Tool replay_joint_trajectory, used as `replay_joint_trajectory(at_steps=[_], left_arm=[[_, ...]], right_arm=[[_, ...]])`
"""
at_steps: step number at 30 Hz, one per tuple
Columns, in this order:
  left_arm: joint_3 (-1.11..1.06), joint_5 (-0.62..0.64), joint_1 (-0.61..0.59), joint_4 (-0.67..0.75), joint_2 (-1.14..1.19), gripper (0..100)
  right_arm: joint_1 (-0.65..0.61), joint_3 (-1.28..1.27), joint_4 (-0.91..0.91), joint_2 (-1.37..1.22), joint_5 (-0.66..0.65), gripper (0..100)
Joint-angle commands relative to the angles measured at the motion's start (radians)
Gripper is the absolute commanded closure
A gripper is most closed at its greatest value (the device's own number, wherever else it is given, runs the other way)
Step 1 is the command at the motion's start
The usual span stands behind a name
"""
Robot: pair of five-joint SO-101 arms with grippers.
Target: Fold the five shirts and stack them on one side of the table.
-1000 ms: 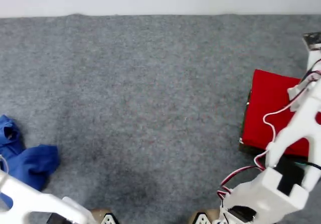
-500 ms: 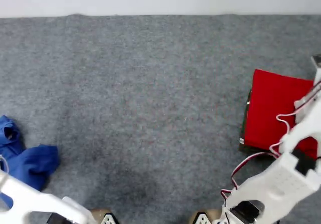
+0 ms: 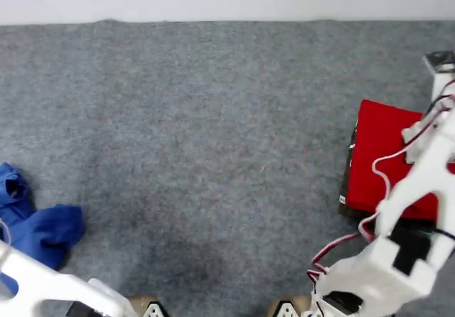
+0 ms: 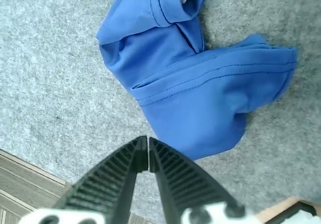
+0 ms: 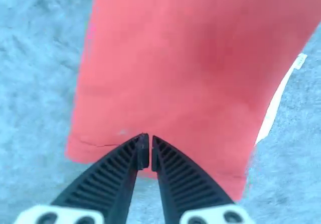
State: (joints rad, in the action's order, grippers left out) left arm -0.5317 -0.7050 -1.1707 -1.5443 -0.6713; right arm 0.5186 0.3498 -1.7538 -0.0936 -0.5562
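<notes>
- The left pincer (image 4: 148, 142) had its two black jaws pressed together with nothing between them. It hung over the near edge of the blue shirt (image 4: 200, 88). Whether the tips touched the cloth could not be told.
- The right pincer (image 5: 145, 139) was likewise closed on nothing, its tips over the near edge of the red shirt (image 5: 190, 68).
- The blue shirt lay crumpled in a heap at the left side of the grey mat (image 3: 213, 118), close to the left arm. Its collar was turned over and no part of it was laid flat.
- The red shirt lay folded into a neat rectangle at the right side of the mat, under the right arm, and topped a pile (image 3: 345, 178).
- A darker layer showed beneath the red shirt's edge, and a white tag (image 5: 300, 61) stuck out at one side. How many shirts lay below could not be counted.
- The job looked well advanced. The pile was made on the right, and the blue shirt was the only loose one on the mat, so it was probably the last.
- What was left, by that reading, was to spread the blue shirt out, fold it, and carry it across the mat onto the red one.
</notes>
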Motion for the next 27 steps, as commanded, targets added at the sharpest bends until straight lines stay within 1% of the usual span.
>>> replay_joint_trajectory(at_steps=[1,2,4,5,8,10,13,20,22,25,27], left_arm=[[0.038,-0.014,0.009,-0.006,-0.021,95],[0.024,-0.031,0.009,-0.003,-0.021,92],[-0.013,-0.104,0.009,0.008,-0.021,84],[-0.042,-0.132,0.009,0.037,-0.021,82],[-0.148,-0.138,0.009,0.192,-0.021,79],[-0.213,-0.166,0.012,0.285,-0.021,78],[-0.298,-0.210,0.044,0.358,-0.020,78],[-0.466,-0.213,0.172,0.468,-0.020,78],[-0.512,-0.213,0.201,0.500,-0.020,78],[-0.573,-0.195,0.227,0.569,-0.020,79],[-0.593,-0.160,0.232,0.614,-0.020,83]], right_arm=[[-0.059,-0.112,-0.041,0.131,0.054,99.0],[-0.071,-0.153,-0.041,0.157,0.057,99.0],[-0.090,-0.242,-0.041,0.220,0.060,99.0],[-0.101,-0.290,-0.041,0.254,0.060,99.0],[-0.139,-0.437,-0.041,0.364,0.060,99.0],[-0.163,-0.528,-0.039,0.424,0.060,99.0],[-0.189,-0.640,-0.039,0.498,0.060,99.0],[-0.193,-0.770,-0.039,0.598,0.061,99.0],[-0.189,-0.787,-0.039,0.619,0.083,99.0],[-0.193,-0.809,-0.039,0.642,0.121,99.0],[-0.193,-0.822,-0.039,0.654,0.129,99.0]])
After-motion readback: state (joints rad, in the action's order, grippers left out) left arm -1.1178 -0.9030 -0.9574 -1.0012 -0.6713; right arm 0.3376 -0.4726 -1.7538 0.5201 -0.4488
